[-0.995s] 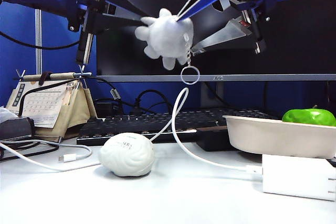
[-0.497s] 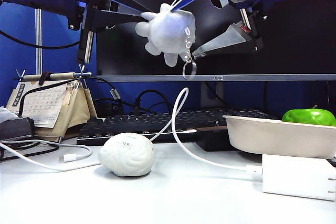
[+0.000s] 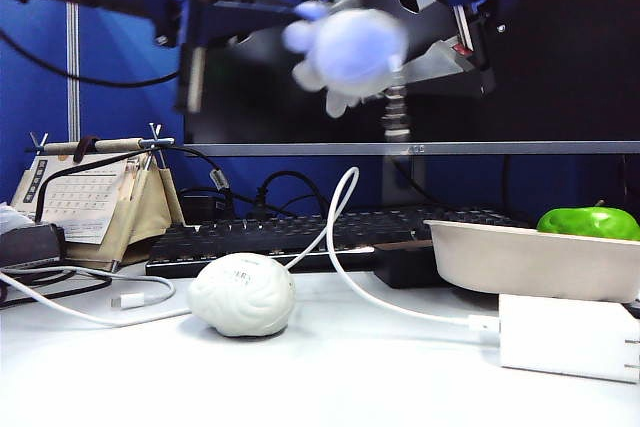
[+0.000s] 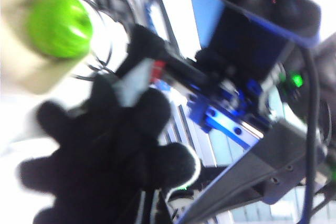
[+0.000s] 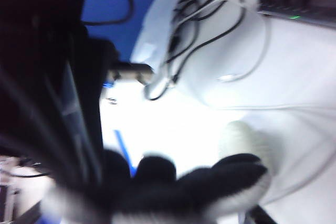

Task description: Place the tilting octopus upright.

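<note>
The brain-shaped ball (image 3: 241,293) lies on the bench (image 3: 330,377). High above, the left tool (image 3: 300,22) is clamped on the octopus (image 3: 347,52); the right tool (image 3: 425,32) gapes beside it, empty. Mid-carry; next, close the right tool on the octopus up here.

The octopus (image 3: 348,50) is smeared by motion in the exterior view, its eyes and tentacle edges lost; in the left wrist view it (image 4: 102,153) is a black silhouette against glare, cut off at the frame edge; in the right wrist view it (image 5: 173,182) is a dark blurred shape, also cut off; the left hand (image 3: 255,12) is blurred, its fingertips hidden behind the toy; the right hand (image 3: 425,17) runs past the frame's top.
</note>
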{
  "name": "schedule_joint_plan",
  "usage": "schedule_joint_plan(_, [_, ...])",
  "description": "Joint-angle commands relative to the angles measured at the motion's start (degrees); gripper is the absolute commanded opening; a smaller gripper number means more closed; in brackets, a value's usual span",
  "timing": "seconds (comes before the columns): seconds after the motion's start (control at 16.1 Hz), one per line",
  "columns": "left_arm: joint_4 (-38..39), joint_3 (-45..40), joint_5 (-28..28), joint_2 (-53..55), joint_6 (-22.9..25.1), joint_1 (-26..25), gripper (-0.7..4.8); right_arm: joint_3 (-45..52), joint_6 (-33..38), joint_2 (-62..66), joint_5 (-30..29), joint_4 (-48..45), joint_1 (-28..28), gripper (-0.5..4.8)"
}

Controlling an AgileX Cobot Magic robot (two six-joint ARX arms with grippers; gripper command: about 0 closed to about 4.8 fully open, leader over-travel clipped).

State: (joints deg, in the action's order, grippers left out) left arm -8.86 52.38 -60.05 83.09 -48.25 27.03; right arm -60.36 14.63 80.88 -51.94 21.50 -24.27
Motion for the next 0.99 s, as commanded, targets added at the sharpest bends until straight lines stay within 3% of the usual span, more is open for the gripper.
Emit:
schedule_joint_plan(0.06, [-4.11, 0.17, 2.54, -0.13, -0.22, 0.63, -0.06, -0.26, 0.59, -0.13, -1.36, -0.39, -0.09, 4.23])
schedule_joint_plan(0.56, [-3.67, 0.15, 5.16, -0.11, -0.17, 0.22, -0.06, -0.26, 1.03, -0.13, -0.52, 0.2, -0.09, 4.17])
schedule_joint_plan(0.75, [-3.58, 0.15, 6.32, -0.09, -0.2, 0.22, -0.06, -0.26, 1.01, -0.13, 2.62, 0.94, -0.09, 3.77])
schedule_joint_plan(0.99, [-1.84, 0.15, 8.87, -0.07, -0.22, 0.24, -0.06, -0.26, 1.01, -0.13, 3.37, 0.55, -0.09, 3.77])
